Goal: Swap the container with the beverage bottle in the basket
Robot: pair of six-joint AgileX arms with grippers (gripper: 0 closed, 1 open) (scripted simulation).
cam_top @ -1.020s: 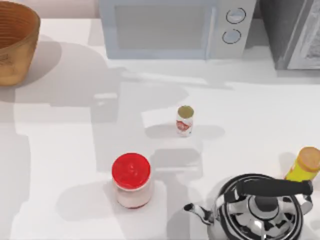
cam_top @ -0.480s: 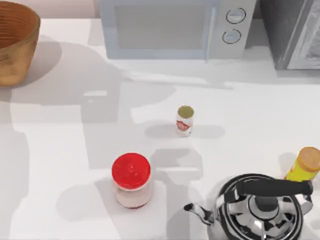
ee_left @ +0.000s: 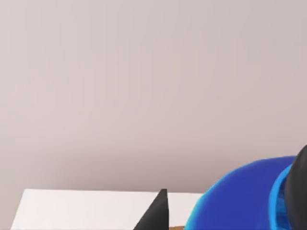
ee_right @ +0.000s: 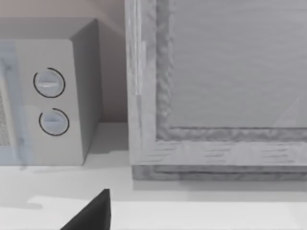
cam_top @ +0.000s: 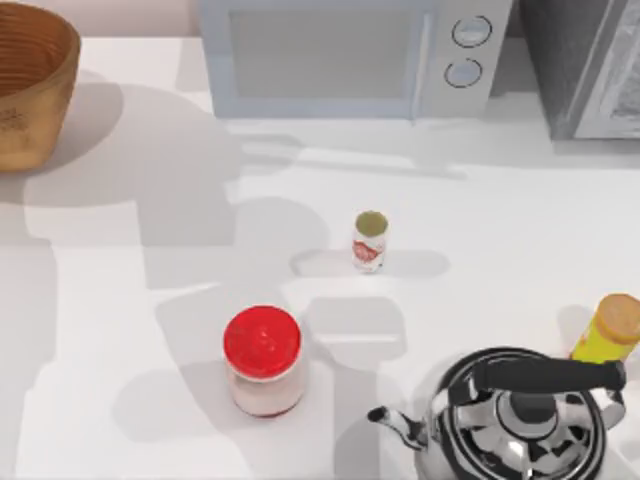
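The left pincer (ee_left: pixel 230 211) was clamped on the container (ee_left: pixel 249 196), whose blue rim sat between a dark fingertip (ee_left: pixel 156 215) and the far finger, with a pale wall and a white ledge behind; judged from this, the container had been lifted clear of the basket (cam_top: pixel 30 90), which stood at the worktop's far left corner. The step would go best by setting it down on open worktop (cam_top: pixel 120 300), well apart from the beverage bottle (cam_top: pixel 369 242) and the red-lidded jar (cam_top: pixel 263 358); a low, upright release seemed wise. Whether the right pincer (ee_right: pixel 93 215) was open I could not tell; it faced the microwave (ee_right: pixel 48 96). The worktop was white and smooth, shadowed by the arms; a kettle (cam_top: pixel 520 410) and yellow bottle (cam_top: pixel 610 330) crowded its near right.
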